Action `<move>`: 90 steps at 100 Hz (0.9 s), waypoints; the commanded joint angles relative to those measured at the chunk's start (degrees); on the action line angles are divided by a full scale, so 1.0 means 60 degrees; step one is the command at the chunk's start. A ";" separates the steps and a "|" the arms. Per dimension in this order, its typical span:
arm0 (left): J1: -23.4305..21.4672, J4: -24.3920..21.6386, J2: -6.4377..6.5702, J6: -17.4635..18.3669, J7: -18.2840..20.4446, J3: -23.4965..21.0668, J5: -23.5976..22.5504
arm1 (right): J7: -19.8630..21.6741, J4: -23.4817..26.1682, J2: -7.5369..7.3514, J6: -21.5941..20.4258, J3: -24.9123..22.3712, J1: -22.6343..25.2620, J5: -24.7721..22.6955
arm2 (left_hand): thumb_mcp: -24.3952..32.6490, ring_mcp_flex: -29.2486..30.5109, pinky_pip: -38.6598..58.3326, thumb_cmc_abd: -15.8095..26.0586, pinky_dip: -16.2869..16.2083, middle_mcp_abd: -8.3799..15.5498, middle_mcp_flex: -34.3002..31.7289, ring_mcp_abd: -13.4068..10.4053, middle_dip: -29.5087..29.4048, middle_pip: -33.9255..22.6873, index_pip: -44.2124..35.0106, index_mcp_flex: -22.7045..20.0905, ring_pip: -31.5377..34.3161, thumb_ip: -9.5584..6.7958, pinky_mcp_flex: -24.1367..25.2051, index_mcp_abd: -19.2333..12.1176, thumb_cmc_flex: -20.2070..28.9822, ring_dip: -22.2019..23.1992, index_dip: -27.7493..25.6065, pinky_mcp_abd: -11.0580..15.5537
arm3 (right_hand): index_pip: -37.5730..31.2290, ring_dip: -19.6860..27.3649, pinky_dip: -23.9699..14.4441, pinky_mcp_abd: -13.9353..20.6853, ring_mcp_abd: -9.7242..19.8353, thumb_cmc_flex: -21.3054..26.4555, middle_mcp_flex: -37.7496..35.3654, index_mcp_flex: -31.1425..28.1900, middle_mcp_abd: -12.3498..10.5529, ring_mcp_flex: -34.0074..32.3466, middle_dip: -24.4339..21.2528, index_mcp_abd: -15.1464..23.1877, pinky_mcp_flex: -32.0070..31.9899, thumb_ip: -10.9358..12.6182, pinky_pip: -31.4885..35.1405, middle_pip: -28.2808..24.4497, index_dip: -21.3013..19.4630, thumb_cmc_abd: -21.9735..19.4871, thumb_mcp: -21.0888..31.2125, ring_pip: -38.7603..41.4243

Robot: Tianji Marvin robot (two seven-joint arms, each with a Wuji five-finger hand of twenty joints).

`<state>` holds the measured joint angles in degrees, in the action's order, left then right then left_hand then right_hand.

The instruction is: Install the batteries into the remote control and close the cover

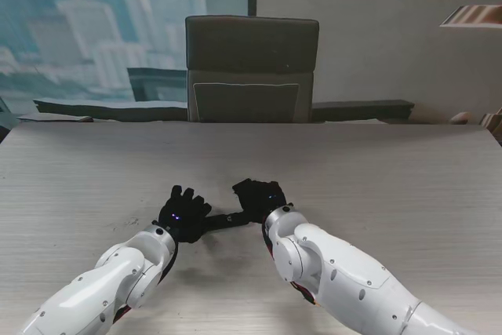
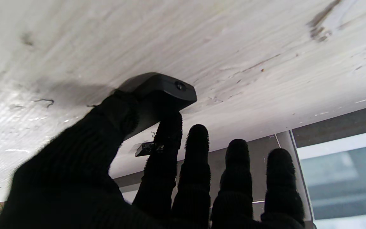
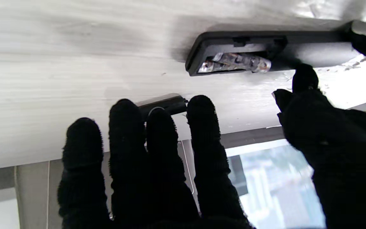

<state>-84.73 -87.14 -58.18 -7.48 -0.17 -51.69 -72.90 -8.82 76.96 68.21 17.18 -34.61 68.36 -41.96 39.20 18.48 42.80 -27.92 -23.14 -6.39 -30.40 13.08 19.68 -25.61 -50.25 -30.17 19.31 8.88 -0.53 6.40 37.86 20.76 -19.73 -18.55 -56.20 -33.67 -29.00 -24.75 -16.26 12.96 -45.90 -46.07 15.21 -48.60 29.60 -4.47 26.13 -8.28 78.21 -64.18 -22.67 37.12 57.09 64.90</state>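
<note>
Stand view, robot hands: we see our left robot hand point(image 1: 182, 213) and right robot hand point(image 1: 260, 198) close together at the middle of the worktop point(image 1: 376, 186), the dark remote control point(image 1: 226, 219) lying flat between them.
Stand view, open room: bare worktop lies wide on both sides and farther from us, up to the far edge where a chair point(image 1: 251, 68) stands.
Left wrist view, robot hand: our left robot hand point(image 2: 145, 178) pinches one end of the remote control point(image 2: 160, 95) between thumb and index finger; the other three fingers point(image 2: 197, 152) stand straight and apart.
Left wrist view, small part: a small dark piece point(image 2: 145, 149) lies on the worktop just past the index finger; we cannot tell what it is.
Right wrist view, remote: the remote control point(image 3: 265, 51) shows its open compartment with a shiny battery point(image 3: 233, 62) inside.
Right wrist view, robot hand: four fingers point(image 3: 202, 127) of our right robot hand point(image 3: 176, 178) are spread, holding nothing, tips over a dark flat piece point(image 3: 164, 105), perhaps the cover; its thumb reaches to the remote's edge.
</note>
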 commanded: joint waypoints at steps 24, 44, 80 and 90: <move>-0.0173 0.0252 0.0021 0.0009 0.0259 0.0065 0.0004 | 0.1581 0.0565 -0.0143 0.1412 0.0558 -0.0629 0.0467 | 0.0127 -0.0051 0.0129 0.0196 0.0158 0.0026 0.0035 0.0019 0.0091 -0.0129 -0.1552 -0.0922 0.0098 -0.0366 0.0046 -0.1937 0.0926 -0.0065 -0.0559 -0.0022 | 0.0388 0.0461 -0.0506 -0.1150 -0.0550 -0.1262 -0.2505 -0.2598 0.0628 -0.2278 0.0544 -0.0588 0.1859 0.0064 0.1200 0.0017 -0.0754 -0.1833 -0.1928 0.1132; -0.0191 0.0258 0.0018 0.0003 0.0230 0.0044 0.0008 | 0.2175 0.0338 -0.0058 0.1956 0.1162 -0.1213 0.0994 | 0.0110 -0.0050 0.0128 0.0220 0.0158 0.0027 0.0038 0.0006 0.0090 -0.0127 -0.1553 -0.0920 0.0101 -0.0356 0.0055 -0.1953 0.0933 -0.0064 -0.0561 -0.0027 | 0.0457 0.0732 -0.0552 -0.1504 -0.0668 -0.1867 -0.3443 -0.3522 0.0808 -0.3250 0.0624 -0.0744 0.2739 0.0098 0.1619 0.0030 -0.0807 -0.3131 -0.2676 0.1491; -0.0231 0.0261 0.0014 0.0018 0.0202 -0.0016 0.0030 | 0.2919 -0.0271 0.0226 0.3029 0.2136 -0.2116 0.1909 | 0.0090 -0.0064 0.0131 0.0229 0.0157 0.0031 0.0045 0.0035 0.0089 -0.0123 -0.1542 -0.0915 0.0102 -0.0361 0.0056 -0.1946 0.0927 -0.0064 -0.0555 -0.0024 | 0.0636 0.1058 -0.0535 -0.1692 -0.0826 -0.1893 -0.3684 -0.3817 0.1012 -0.3509 0.0725 -0.0940 0.2965 0.0312 0.1859 0.0074 -0.0879 -0.4506 -0.3953 0.1747; -0.0240 0.0256 0.0014 0.0022 0.0204 -0.0027 0.0029 | 0.3019 -0.0431 0.0287 0.3080 0.2308 -0.2271 0.2034 | 0.0087 -0.0064 0.0129 0.0231 0.0158 0.0031 0.0043 0.0034 0.0087 -0.0121 -0.1541 -0.0918 0.0098 -0.0364 0.0056 -0.1944 0.0931 -0.0066 -0.0554 -0.0025 | 0.0662 0.1068 -0.0536 -0.1691 -0.0805 -0.1840 -0.3649 -0.3793 0.1005 -0.3479 0.0729 -0.0950 0.2965 0.0331 0.1860 0.0082 -0.0887 -0.4430 -0.4007 0.1736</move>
<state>-85.11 -87.10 -58.32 -7.39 -0.50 -52.16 -72.83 8.00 74.82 69.47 35.70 -21.20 55.02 -30.24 39.16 18.48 42.80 -27.88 -23.14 -6.39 -30.40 13.08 19.68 -25.61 -50.25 -30.17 19.32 8.88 -0.53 6.41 37.86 20.76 -19.73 -18.55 -53.14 -28.12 -31.05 -31.89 -20.10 3.02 -66.47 -66.98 16.45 -67.51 33.02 -8.90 43.36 -7.65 86.08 -63.44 -27.20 11.60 34.43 73.90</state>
